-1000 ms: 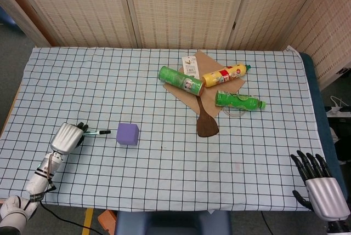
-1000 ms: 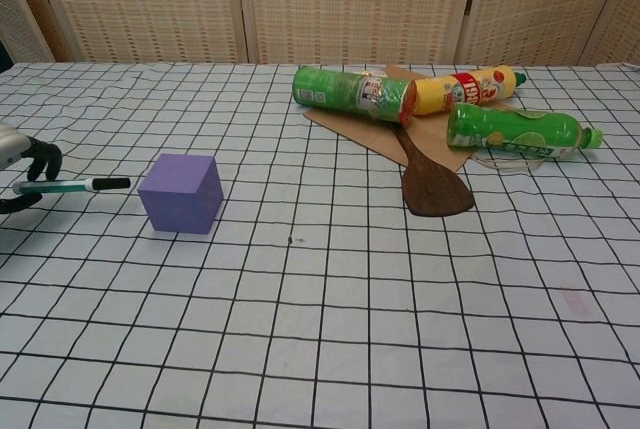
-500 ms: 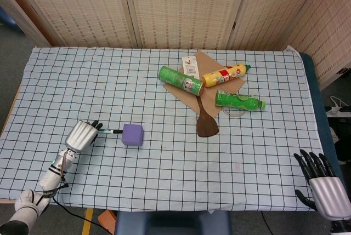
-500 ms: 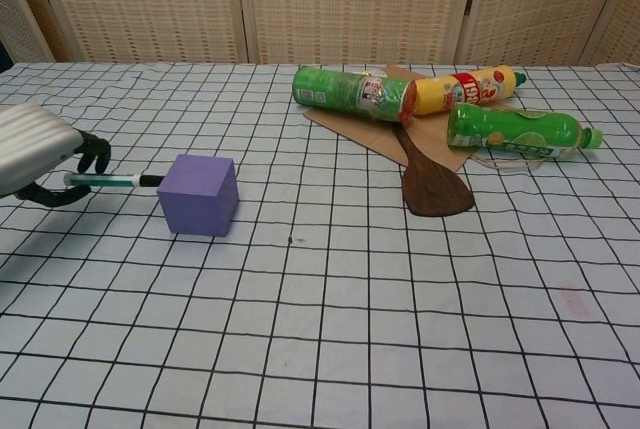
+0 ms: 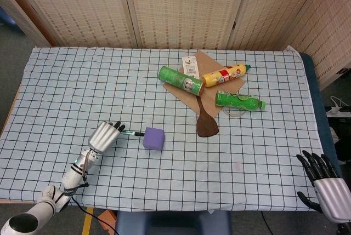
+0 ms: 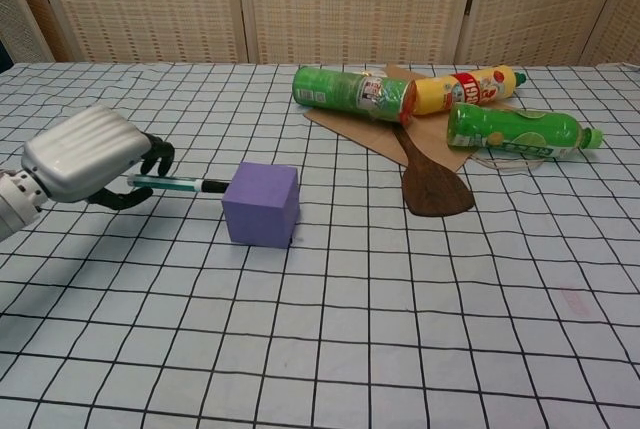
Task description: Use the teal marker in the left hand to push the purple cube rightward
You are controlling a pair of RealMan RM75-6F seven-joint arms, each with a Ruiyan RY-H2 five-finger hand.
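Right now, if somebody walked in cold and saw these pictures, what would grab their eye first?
Probably the purple cube near the table's front left, with the silver left hand holding a teal marker whose black tip meets the cube's left face. Next, the cluster at back right: green can, yellow bottle, green bottle and brown wooden spatula.

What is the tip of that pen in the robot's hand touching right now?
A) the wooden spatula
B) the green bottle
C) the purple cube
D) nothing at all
C: the teal marker, held in the left hand, has its dark tip against the left face of the purple cube.
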